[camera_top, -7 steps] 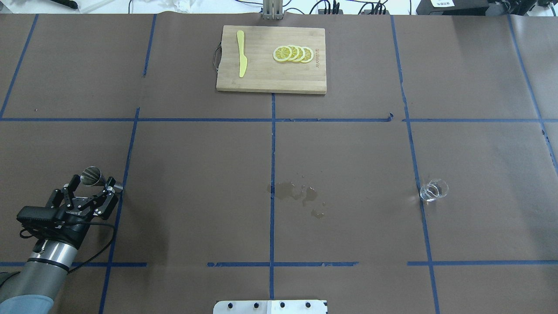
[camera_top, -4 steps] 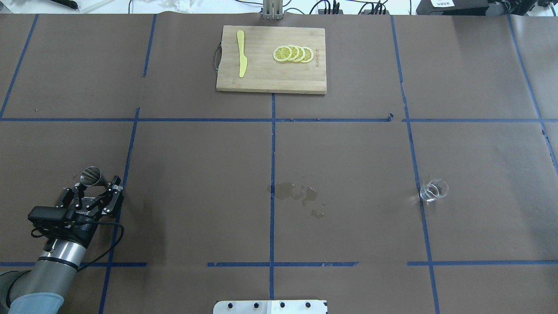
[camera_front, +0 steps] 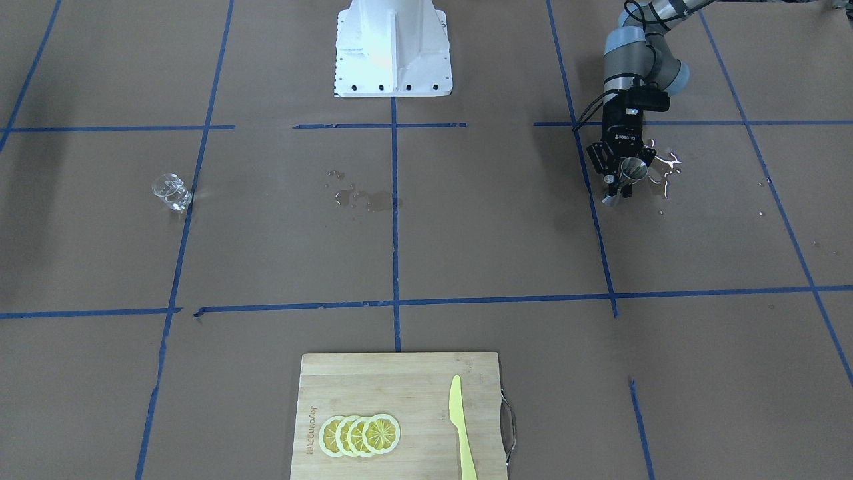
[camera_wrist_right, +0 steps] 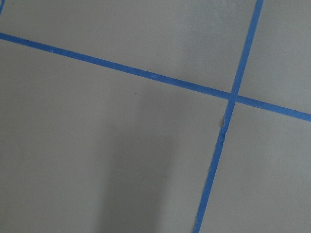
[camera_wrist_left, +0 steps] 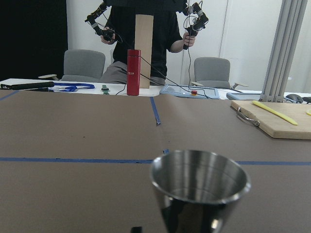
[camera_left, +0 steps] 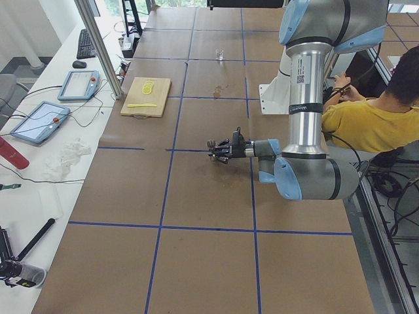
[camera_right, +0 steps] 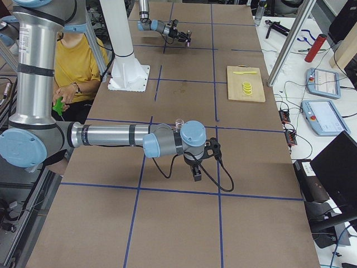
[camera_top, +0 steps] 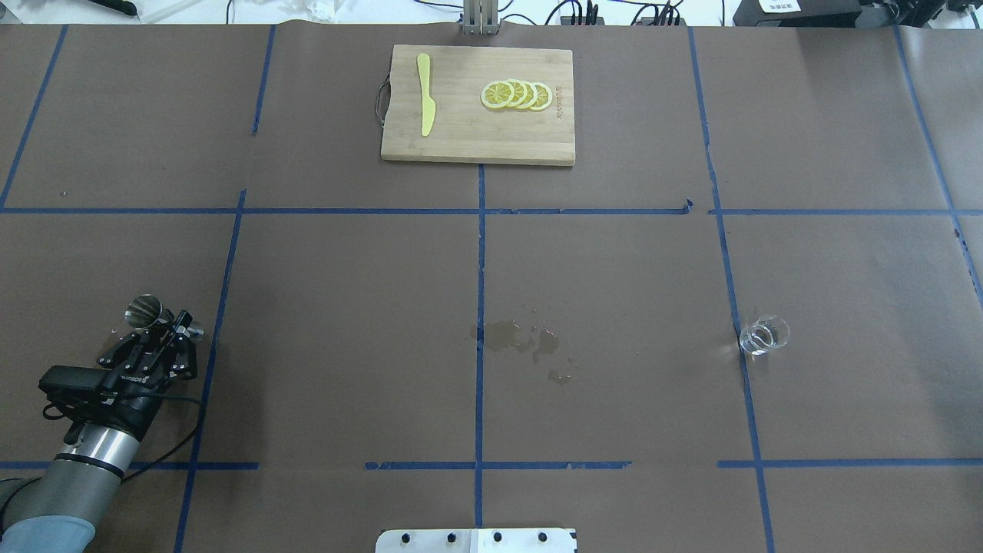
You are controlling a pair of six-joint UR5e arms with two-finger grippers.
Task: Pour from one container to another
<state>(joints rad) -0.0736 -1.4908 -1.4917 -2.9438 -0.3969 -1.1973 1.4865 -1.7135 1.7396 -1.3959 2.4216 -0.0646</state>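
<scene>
The left hand (camera_top: pixel 165 330) grips the slick steel jigger (camera_top: pixel 143 310) at its waist; the light, fragile glass cup (camera_top: pixel 764 335) likely wants a gentle mid-wall hold.

We log brown paper table cover (camera_top: pixel 345 307), ruled by blue tape grid lines (camera_top: pixel 481 269). Mirror-bright: silver stainless-steel hourglass jigger (camera_top: pixel 146 309). Matt black: two-finger left gripper (camera_top: pixel 170 329); behind it, grey metal left arm (camera_top: pixel 84 461) with pale blue joints. Colourless: small clear glass cup (camera_top: pixel 764 335). On pale tan bamboo cutting board (camera_top: pixel 478 130) we see yellow plastic knife (camera_top: pixel 425 94) and white-rimmed yellow lemon slices (camera_top: pixel 517 95). Mid-table, darker wet stain (camera_top: pixel 522 342). Elsewhere, white robot base (camera_front: pixel 392 47) and red cylindrical bottle (camera_wrist_left: pixel 133 72).
</scene>
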